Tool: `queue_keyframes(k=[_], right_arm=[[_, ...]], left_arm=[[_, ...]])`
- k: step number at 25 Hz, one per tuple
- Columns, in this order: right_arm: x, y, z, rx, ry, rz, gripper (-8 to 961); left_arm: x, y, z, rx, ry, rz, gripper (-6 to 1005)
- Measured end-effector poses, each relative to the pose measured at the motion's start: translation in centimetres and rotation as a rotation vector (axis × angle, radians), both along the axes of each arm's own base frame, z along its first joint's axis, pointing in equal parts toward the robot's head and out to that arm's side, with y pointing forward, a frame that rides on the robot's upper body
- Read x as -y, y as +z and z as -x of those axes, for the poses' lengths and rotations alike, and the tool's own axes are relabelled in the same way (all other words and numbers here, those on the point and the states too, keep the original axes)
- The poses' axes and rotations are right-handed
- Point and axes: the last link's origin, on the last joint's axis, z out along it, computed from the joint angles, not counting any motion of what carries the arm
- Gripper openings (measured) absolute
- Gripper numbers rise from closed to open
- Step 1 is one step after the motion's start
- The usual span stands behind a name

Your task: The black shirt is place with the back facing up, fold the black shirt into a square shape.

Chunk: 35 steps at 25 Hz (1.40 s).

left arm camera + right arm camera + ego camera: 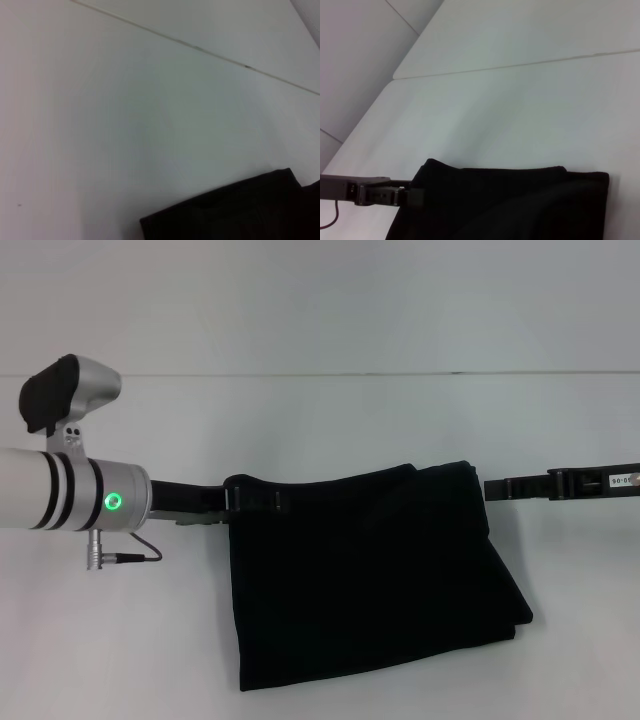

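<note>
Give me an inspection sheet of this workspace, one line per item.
Surface: white table, a seam line across its far part.
Job's things: black shirt, folded into a rough rectangle, layers showing at its right edge.
Clutter: nothing seen.
Grippers: left gripper at the shirt's far left corner; right gripper just off its far right corner.
Cables: thin cable at the left wrist.
Surroundings: pale wall behind.

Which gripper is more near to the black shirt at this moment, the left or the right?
The left. The left gripper is at the black shirt, over its far left corner. The right gripper is just off the shirt's far right corner, with a small gap of white table between.
</note>
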Motion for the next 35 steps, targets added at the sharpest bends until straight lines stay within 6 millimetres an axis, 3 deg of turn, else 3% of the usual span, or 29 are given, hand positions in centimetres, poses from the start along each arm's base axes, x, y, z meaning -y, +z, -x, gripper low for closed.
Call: queue_keyframes(k=[10, 15, 18, 24, 29, 35], right_arm=[[0.3, 0.0, -0.4, 0.000, -0.011, 0.001, 594], [0.3, -0.4, -0.4, -0.001, -0.011, -0.003, 595], [0.3, -0.6, -0.2, -0.003, -0.006, -0.001, 595], [0.2, -0.6, -0.1, -0.008, 0.007, -0.015, 594], [0.2, -0.3, -0.1, -0.008, 0.012, -0.020, 593], [0.0, -0.2, -0.1, -0.007, 0.012, -0.027, 588]], left_arm=[[-0.2, -0.4, -0.2, -0.021, -0.048, -0.028, 861], [-0.3, -0.4, -0.6, -0.006, -0.065, -0.032, 641], [-0.4, -0.3, -0.6, -0.002, -0.067, -0.036, 433], [-0.5, 0.1, -0.6, 0.006, -0.067, -0.048, 196], [-0.8, 0.5, -0.6, 0.020, -0.061, -0.070, 82], [-0.9, 0.8, -0.6, 0.024, -0.061, -0.077, 82]])
